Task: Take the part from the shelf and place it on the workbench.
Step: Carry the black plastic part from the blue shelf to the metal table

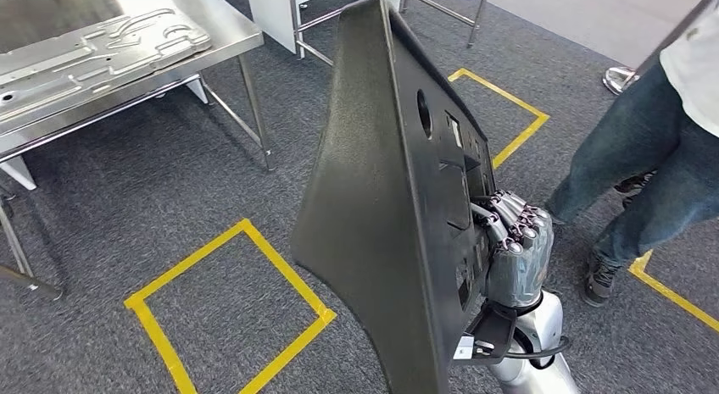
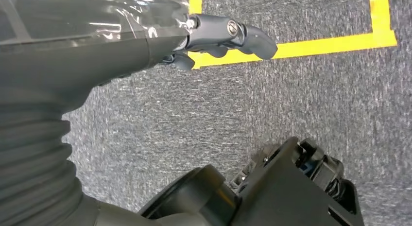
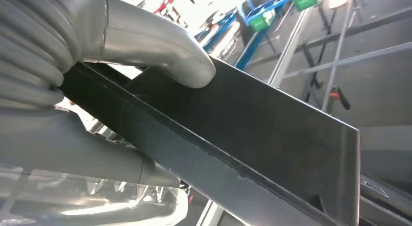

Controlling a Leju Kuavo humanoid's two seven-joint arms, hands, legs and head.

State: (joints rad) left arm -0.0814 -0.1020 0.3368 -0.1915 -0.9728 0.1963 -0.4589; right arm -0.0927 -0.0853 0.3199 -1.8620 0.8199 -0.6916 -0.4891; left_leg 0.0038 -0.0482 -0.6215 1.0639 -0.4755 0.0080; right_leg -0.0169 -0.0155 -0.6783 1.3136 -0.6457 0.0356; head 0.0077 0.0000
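The part is a large black plastic panel (image 1: 381,199) with cut-outs, standing upright on edge in the middle of the head view. My right hand (image 1: 515,246) grips its right side, fingers curled over the ribbed back face. In the right wrist view the thick grey thumb (image 3: 160,51) presses on the panel (image 3: 272,138), with the other fingers under its edge. The steel workbench (image 1: 225,47) stands at the upper left. My left hand (image 2: 218,36) hangs over the carpet with its dark fingers loosely apart and nothing in them.
A pressed metal sheet (image 1: 93,51) lies on the workbench. A person in jeans (image 1: 653,157) stands close on the right. Yellow tape squares (image 1: 229,309) mark the grey carpet. Steel table legs (image 1: 297,21) stand at the back.
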